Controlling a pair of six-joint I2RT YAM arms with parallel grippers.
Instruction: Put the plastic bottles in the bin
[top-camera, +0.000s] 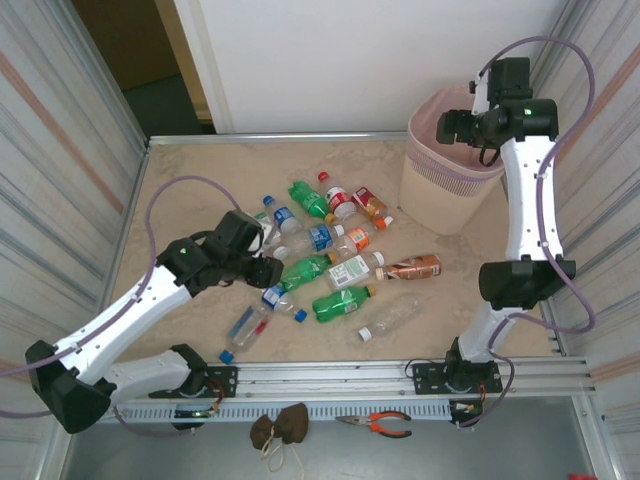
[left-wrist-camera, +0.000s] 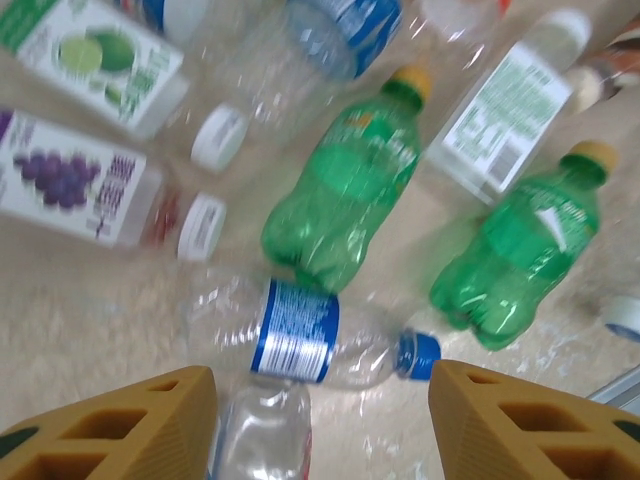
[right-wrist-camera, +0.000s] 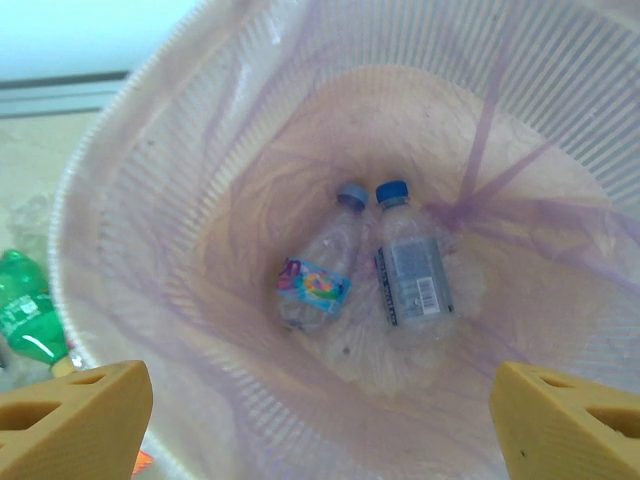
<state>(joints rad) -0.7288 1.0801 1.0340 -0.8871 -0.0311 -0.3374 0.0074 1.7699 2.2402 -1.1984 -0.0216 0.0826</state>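
Several plastic bottles (top-camera: 340, 303) lie scattered on the beige table, green, clear and one brown-orange (top-camera: 413, 267). My left gripper (top-camera: 262, 270) hovers open over their left side. Its wrist view shows the left gripper (left-wrist-camera: 322, 400) above a clear blue-labelled bottle (left-wrist-camera: 300, 330) with a blue cap and another clear bottle (left-wrist-camera: 262, 435). Beyond these lie two green bottles (left-wrist-camera: 345, 190). The bin (top-camera: 440, 195) stands at the back right. My right gripper (top-camera: 455, 125) hangs open over its mouth. Below the right gripper (right-wrist-camera: 320, 400), two clear bottles (right-wrist-camera: 318, 272) rest on the bin's (right-wrist-camera: 150, 250) bottom.
Corrugated walls close in both sides of the table. A metal rail (top-camera: 340, 378) runs along the front edge. Orange-handled pliers (top-camera: 378, 424) and a brown cloth (top-camera: 280, 428) lie in front of it. A purple cable (right-wrist-camera: 480, 150) runs along my right arm.
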